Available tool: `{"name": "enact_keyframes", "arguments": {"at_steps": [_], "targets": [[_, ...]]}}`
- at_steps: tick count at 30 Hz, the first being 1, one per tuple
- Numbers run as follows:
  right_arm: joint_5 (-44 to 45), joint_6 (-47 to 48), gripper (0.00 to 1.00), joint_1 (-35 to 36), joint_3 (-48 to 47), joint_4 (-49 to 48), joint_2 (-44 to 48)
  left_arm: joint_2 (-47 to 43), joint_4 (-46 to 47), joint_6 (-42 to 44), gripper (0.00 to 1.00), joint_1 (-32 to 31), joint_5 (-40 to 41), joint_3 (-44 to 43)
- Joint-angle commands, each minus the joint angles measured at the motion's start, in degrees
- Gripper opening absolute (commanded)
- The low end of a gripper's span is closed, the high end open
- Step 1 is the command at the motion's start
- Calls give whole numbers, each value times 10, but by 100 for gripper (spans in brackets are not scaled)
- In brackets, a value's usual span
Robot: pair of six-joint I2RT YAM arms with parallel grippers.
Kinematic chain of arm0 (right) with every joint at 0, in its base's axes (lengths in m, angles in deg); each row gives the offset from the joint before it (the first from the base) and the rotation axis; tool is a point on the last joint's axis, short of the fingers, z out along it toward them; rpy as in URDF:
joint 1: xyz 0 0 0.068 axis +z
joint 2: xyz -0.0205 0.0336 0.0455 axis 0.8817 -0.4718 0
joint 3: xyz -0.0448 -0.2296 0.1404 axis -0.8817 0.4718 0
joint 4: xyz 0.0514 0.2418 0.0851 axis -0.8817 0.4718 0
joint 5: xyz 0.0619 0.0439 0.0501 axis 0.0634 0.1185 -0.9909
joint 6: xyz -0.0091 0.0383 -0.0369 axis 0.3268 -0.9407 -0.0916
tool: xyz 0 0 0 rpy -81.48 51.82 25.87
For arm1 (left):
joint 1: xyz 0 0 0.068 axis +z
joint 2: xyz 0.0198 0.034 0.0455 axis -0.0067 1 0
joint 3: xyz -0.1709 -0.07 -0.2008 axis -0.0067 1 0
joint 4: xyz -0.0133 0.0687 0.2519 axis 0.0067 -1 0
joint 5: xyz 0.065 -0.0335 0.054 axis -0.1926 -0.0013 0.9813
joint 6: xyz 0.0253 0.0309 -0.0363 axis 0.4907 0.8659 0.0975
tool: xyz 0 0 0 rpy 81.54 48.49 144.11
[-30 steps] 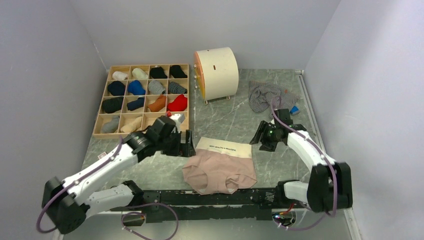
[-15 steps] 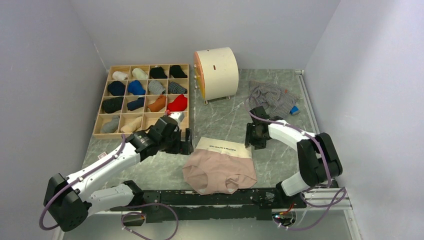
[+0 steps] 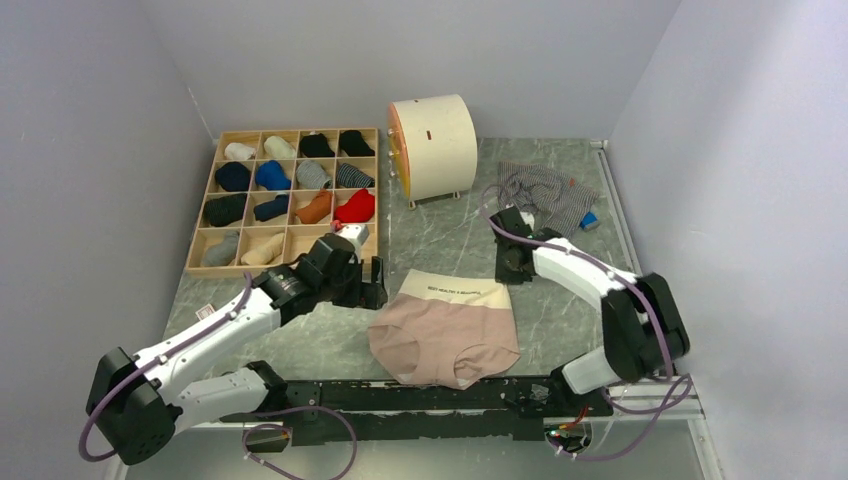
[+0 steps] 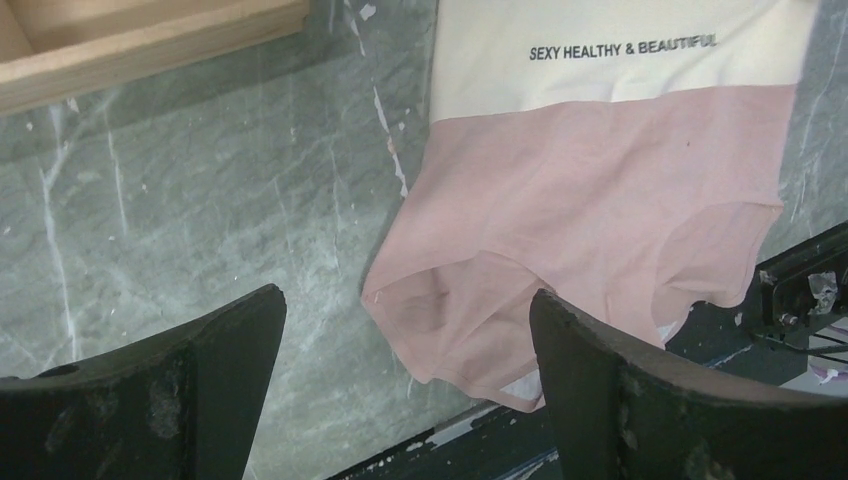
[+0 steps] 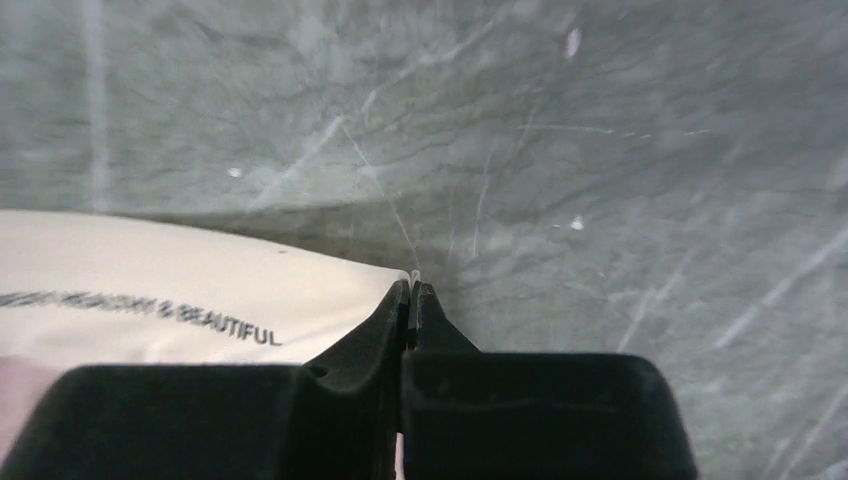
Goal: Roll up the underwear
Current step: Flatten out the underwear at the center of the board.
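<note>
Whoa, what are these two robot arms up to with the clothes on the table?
They're set to roll underwear. The right gripper is pinched shut on a back corner of the pink underwear, which lies flat. The left gripper hangs open beside its other side. The grey striped pair lies crumpled farther back.

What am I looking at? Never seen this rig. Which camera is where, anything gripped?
Two robot arms are bolted at the near edge of a grey marbled table. One picture looks down from above and behind them. The other two come from a camera on each wrist. On the table lie pale pink-beige cloth underwear with a cream waistband, grey white-striped cloth underwear, a small blue block, a cream drum and a wooden tray of rolled garments. The left arm has its jaws wide open, holding nothing. The right arm has its jaws shut, apparently pinching the waistband's corner.
</note>
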Motion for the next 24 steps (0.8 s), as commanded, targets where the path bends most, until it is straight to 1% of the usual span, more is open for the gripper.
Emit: {"name": "enact_keyframes", "arguments": {"at_steps": [1, 4, 6, 9, 12, 14, 16, 19, 22, 24], "targets": [[70, 13, 0, -15, -65, 42, 108, 31, 66, 40, 96, 0, -18, -16], [22, 32, 0, -67, -77, 67, 134, 64, 90, 61, 96, 0, -29, -34], [16, 33, 0, -87, -92, 95, 134, 89, 112, 76, 96, 0, -43, -45], [2, 38, 0, -92, -122, 123, 146, 135, 125, 90, 96, 0, -42, -77], [-21, 47, 0, -94, -119, 107, 165, 196, 155, 109, 96, 0, -59, -109], [-5, 46, 0, -99, -123, 123, 139, 245, 151, 115, 93, -2, -71, -148], [-4, 48, 0, -103, -129, 135, 111, 290, 157, 124, 91, -10, -78, -180], [-19, 48, 0, -103, -127, 114, 107, 353, 155, 121, 89, -21, -58, -213], [-27, 47, 0, -104, -132, 104, 108, 395, 162, 110, 85, -31, -38, -219], [-34, 50, 0, -104, -137, 104, 104, 420, 172, 106, 83, -37, -38, -220]]}}
